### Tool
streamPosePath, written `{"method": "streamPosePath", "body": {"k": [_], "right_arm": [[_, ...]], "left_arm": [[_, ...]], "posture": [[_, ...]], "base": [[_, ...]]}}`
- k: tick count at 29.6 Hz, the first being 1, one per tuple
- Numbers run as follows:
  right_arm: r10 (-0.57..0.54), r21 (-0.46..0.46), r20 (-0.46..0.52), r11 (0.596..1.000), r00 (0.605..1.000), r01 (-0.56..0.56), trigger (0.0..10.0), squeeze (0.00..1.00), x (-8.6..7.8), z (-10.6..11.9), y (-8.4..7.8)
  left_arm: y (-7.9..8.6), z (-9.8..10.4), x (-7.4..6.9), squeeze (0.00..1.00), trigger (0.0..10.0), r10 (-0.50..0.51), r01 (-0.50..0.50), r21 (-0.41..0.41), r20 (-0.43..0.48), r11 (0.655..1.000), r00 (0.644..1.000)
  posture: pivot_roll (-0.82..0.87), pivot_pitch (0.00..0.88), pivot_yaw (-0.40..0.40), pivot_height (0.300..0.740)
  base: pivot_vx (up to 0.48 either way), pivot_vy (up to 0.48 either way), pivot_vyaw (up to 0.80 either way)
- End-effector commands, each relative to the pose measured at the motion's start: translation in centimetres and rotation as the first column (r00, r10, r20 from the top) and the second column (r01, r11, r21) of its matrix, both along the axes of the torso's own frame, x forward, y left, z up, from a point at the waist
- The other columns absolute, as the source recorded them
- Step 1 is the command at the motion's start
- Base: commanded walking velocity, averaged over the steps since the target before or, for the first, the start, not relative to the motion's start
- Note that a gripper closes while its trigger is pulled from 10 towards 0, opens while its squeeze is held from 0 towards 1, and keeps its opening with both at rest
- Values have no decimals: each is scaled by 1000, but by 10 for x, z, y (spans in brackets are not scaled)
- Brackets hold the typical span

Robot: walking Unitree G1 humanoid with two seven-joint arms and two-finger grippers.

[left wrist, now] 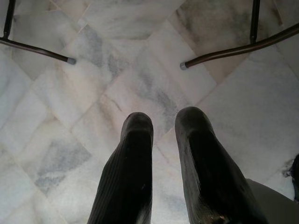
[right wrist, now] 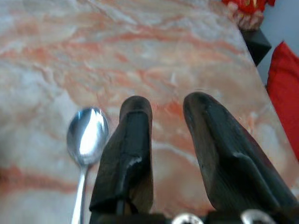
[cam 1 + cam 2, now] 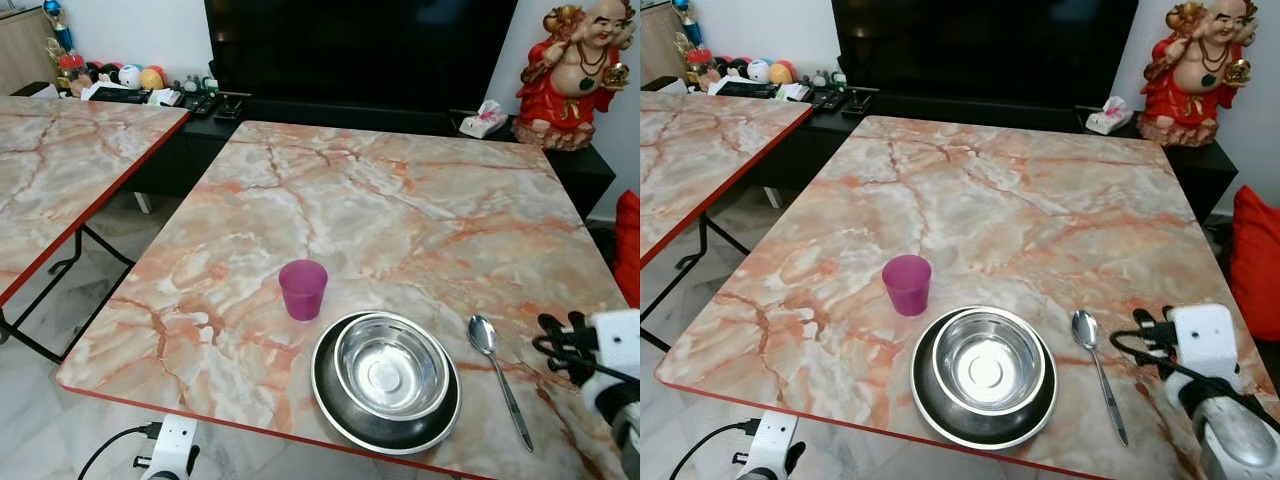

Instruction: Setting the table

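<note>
The right gripper (image 2: 166, 109) hangs above the marble table (image 3: 400, 200) near its right edge, its two black fingers (image 2: 131, 140) parted by a small gap and holding nothing. Just beside it, toward the robot's left, lies the spoon (image 3: 497, 372), flat on the table with its bowl pointing away from the robot. Left of the spoon, near the front edge with its red trim, stands a steel bowl (image 3: 390, 365) inside a dark plate (image 3: 335, 400). A purple cup (image 3: 302, 289) stands upright just beyond the plate's left side, apart from it. The far half of the table is bare marble. Behind the table is a low black cabinet (image 3: 590, 165) with a red figurine (image 3: 575, 70) and a tissue pack (image 3: 483, 120) on it. A second marble table (image 3: 60, 160) stands to the left, with a strip of floor between the two. The left gripper (image 1: 163, 123) hangs low over the tiled floor (image 1: 93, 93), its fingers slightly apart and empty, with thin table legs (image 1: 224, 51) near it.
</note>
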State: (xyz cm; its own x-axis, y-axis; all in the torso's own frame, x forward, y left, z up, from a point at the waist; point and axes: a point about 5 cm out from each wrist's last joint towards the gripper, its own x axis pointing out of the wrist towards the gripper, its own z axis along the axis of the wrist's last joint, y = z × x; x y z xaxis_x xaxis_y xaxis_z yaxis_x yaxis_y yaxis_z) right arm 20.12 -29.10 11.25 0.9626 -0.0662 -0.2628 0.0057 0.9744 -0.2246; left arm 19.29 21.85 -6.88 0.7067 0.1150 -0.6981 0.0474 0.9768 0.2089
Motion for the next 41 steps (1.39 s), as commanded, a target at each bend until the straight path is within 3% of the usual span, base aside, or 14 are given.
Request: {"method": "streamPosePath", "body": {"k": [1, 5, 8, 20, 34, 41], "right_arm": [[-3, 32, 7, 999, 1000, 3, 10000, 0, -6, -2, -8], [75, 19, -64, 997, 995, -74, 10000, 0, -24, -22, -11], [118, 82, -73, 990, 990, -112, 10000, 0, -32, -29, -7], [160, 70, -145, 986, 976, -151, 10000, 0, -44, -55, -1], [38, 58, -67, 998, 997, -34, 10000, 0, -48, -66, -13], [63, 73, -55, 996, 997, -59, 10000, 0, -49, -66, -12]], "left_arm": [[3, -2, -4, 0, 10000, -7, 7, 8, -21, 1000, 1000], [2, -2, -3, 0, 10000, -10, 11, 7, -19, 1000, 1000], [2, -1, -3, 0, 10000, -13, 13, 7, -17, 1000, 1000], [2, -1, -3, 0, 10000, -15, 15, 9, -17, 1000, 1000], [1, 0, -2, 0, 10000, -12, 12, 11, -1, 1000, 1000], [1, 0, -1, 0, 10000, -14, 14, 11, 4, 1000, 1000]], "posture": [[40, 0, 8, 740], [38, 0, 12, 740], [35, 0, 13, 740], [38, 0, 11, 740], [41, 0, 6, 740], [39, 2, 7, 740]], "base": [[0, 0, 0], [0, 0, 0], [0, 0, 0], [0, 0, 0], [0, 0, 0], [0, 0, 0]]}}
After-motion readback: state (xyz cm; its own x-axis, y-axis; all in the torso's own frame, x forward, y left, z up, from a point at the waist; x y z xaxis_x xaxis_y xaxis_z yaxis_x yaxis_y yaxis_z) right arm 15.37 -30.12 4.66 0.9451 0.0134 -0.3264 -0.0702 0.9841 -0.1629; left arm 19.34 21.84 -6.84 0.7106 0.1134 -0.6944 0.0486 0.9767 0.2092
